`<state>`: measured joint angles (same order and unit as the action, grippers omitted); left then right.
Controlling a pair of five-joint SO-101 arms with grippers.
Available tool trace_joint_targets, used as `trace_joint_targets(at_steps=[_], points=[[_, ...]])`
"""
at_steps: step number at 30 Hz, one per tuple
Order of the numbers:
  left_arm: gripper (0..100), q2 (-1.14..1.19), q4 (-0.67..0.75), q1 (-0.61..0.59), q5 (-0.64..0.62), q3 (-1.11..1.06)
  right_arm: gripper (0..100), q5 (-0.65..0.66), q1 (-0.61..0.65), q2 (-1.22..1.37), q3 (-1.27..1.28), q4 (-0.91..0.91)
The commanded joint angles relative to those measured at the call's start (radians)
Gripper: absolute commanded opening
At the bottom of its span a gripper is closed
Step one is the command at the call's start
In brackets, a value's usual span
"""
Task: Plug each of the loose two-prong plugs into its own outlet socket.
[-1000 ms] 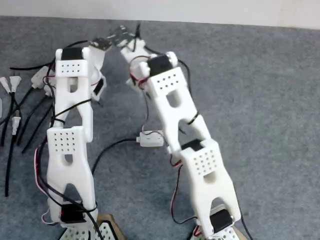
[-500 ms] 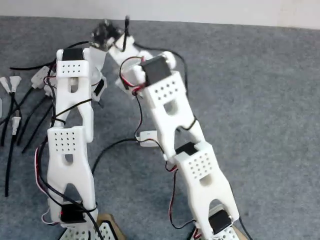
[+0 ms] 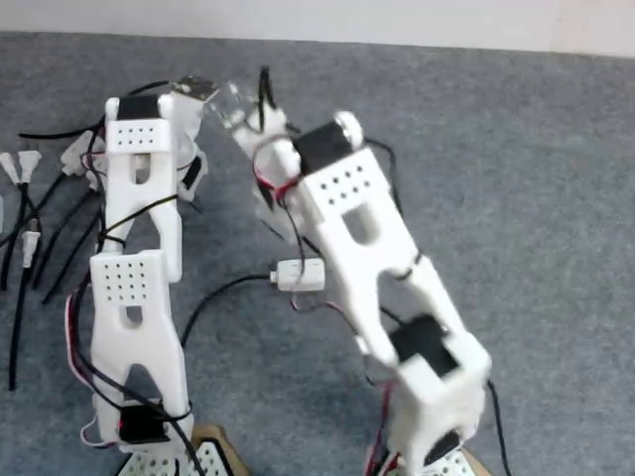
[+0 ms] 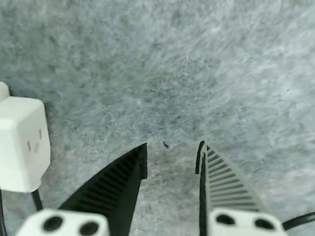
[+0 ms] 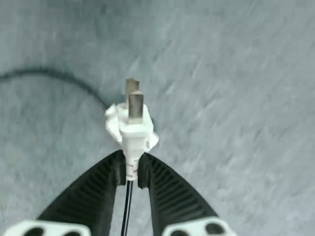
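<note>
plug [image 5: 130, 120]: we see its body pinched in the right gripper [image 5: 130, 169], prongs outward, above the grey mat [image 5: 236, 73] | left gripper [image 4: 170, 160]: jaws apart beside a white outlet socket [image 4: 22, 142], partly cut off | spare plugs [image 3: 20, 164]: far left, hard to make out

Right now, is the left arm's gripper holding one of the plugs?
No, the left gripper is open over bare grey carpet, with a white outlet socket nearby.
</note>
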<state>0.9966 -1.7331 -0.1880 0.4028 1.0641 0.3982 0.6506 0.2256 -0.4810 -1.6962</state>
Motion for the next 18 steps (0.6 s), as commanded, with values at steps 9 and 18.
trace_joint_targets(at_steps=[9, 18], points=[[19, -0.016, -0.032, 0.047, -0.074, 0.108, 0.7, 0.032, -0.027, -0.579, 1.125, 0.865], [19, -0.231, -0.032, 0.102, -0.118, 0.048, 0.7, -0.005, -0.079, -0.656, 1.285, 1.196]])
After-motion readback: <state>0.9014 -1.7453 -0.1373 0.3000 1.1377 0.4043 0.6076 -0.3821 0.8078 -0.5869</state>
